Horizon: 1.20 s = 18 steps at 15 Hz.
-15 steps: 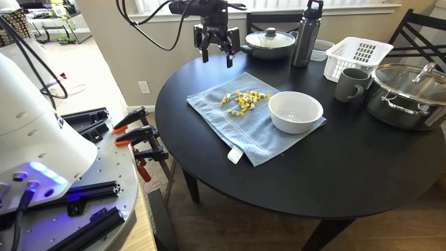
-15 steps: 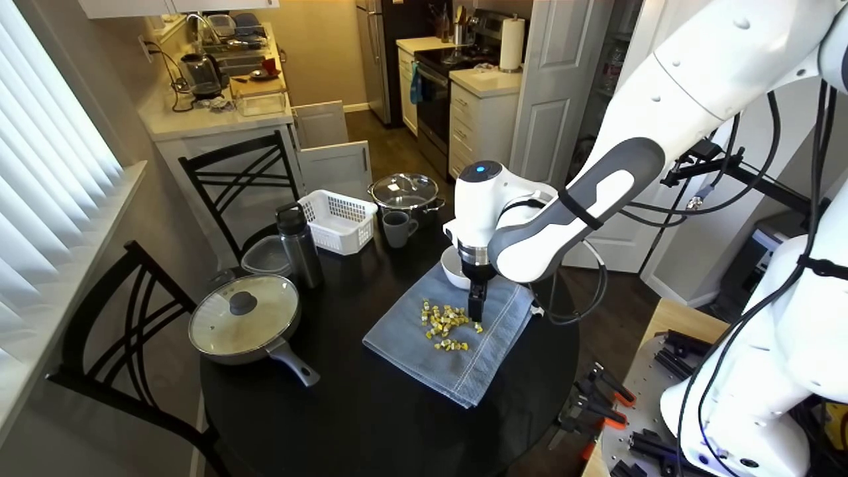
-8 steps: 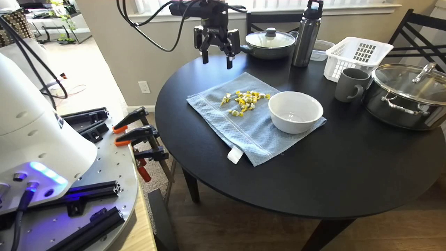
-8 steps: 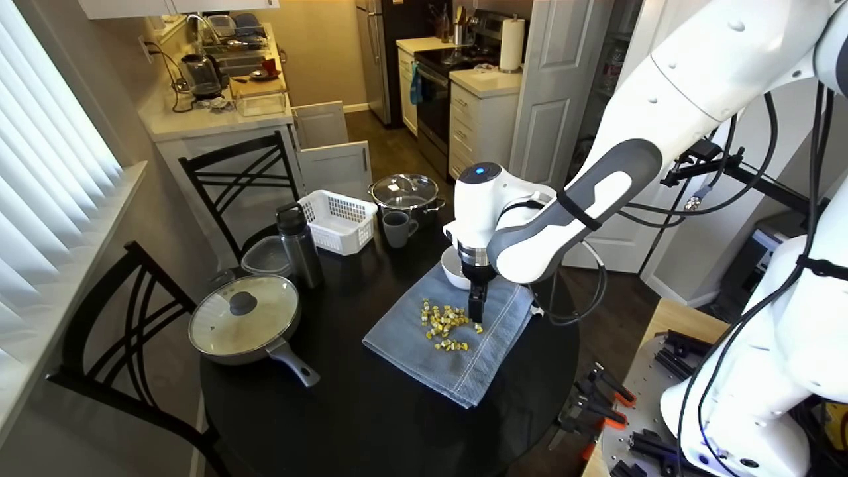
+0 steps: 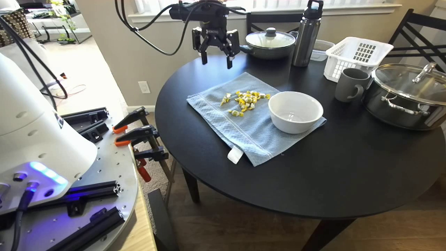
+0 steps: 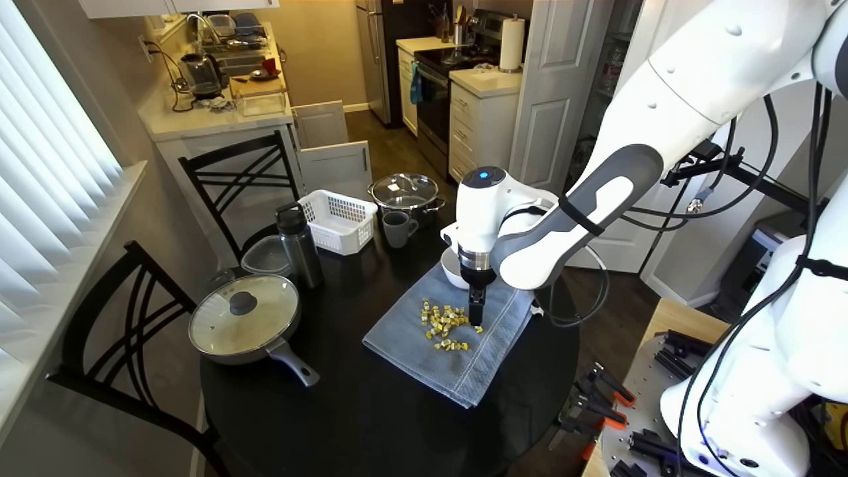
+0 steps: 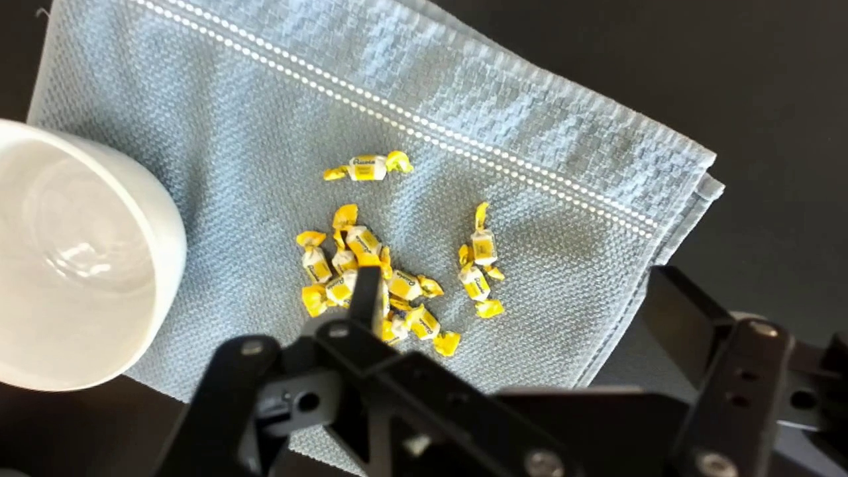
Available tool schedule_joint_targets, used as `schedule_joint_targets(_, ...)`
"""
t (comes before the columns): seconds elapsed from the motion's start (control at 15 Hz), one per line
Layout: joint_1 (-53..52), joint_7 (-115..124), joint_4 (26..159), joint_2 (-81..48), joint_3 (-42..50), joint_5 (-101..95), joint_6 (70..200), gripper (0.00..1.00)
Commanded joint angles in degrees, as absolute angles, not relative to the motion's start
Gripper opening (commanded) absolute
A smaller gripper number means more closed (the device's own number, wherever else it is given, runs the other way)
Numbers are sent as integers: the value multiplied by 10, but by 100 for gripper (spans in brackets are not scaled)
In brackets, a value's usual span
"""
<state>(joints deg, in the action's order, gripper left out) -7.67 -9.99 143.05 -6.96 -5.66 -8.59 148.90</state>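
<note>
Several yellow-wrapped candies lie near the white bowl, mostly bunched (one lies off by itself) on the blue towel that runs under the bowl. Higher than the bowl hangs the gripper, its jaws spread wide apart. A gray mug stands near the bowl; a lidded pan, well apart from it.
</note>
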Motion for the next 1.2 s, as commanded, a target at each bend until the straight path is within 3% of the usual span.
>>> schedule_joint_targets(0.0, -66, -170, 1464, -80, -68, -87, 1561, 100)
schedule_joint_targets(0.8, -39, -185, 1401, -232, -49, -106, 1643, 100)
schedule_joint_targets(1.13, -39, -178, 1411, -217, -57, -102, 1626, 100)
